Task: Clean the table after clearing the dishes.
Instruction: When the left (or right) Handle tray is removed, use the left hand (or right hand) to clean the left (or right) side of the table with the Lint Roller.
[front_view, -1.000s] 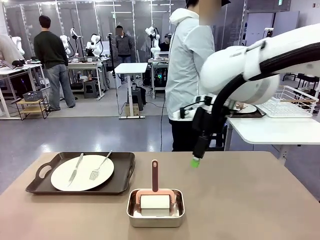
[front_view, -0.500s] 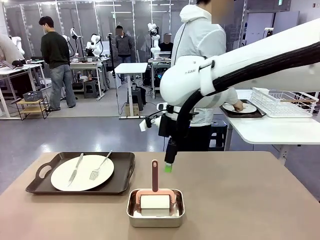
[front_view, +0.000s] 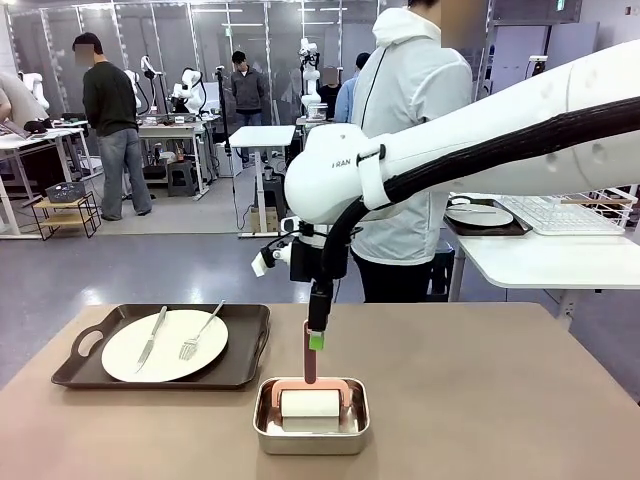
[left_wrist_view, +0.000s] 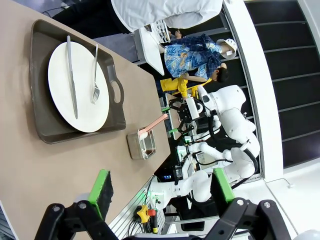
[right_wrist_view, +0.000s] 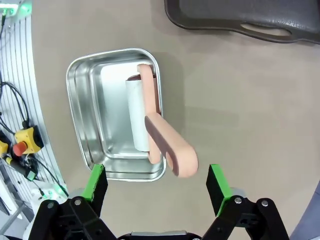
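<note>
Our left pincer (left_wrist_view: 160, 187) hangs over the brown table (front_view: 500, 400), its green pads (left_wrist_view: 100, 186) spread wide with nothing between them. Ahead of it, on the table's left part, lies a dark brown tray (front_view: 70, 374). In the tray is a white plate (front_view: 165, 350) with a knife (front_view: 152, 337) and a fork (front_view: 201, 332) laid side by side on it.

Just right of the tray, near the table's front edge, stands a steel pan (front_view: 262, 420) with a white roller (front_view: 310, 404) lying in it. The roller's pink handle (front_view: 309, 365) rises upright out of the pan. Our right pincer (right_wrist_view: 156, 184) hovers over that handle, jaws wide. In the right wrist view the handle's end sits between the two pads and touches neither.

The white right arm (front_view: 480, 130) reaches in from the right. On its rounded joint we read small dark letters, "RAN"; the letter before them is unclear. Behind the arm stands a person (front_view: 410, 110) in a pale hooded jacket.

Farther right, on a white table (front_view: 540, 262), a second plate (front_view: 478, 214) lies in a second tray (front_view: 460, 230), beside a wire rack (front_view: 570, 212).
</note>
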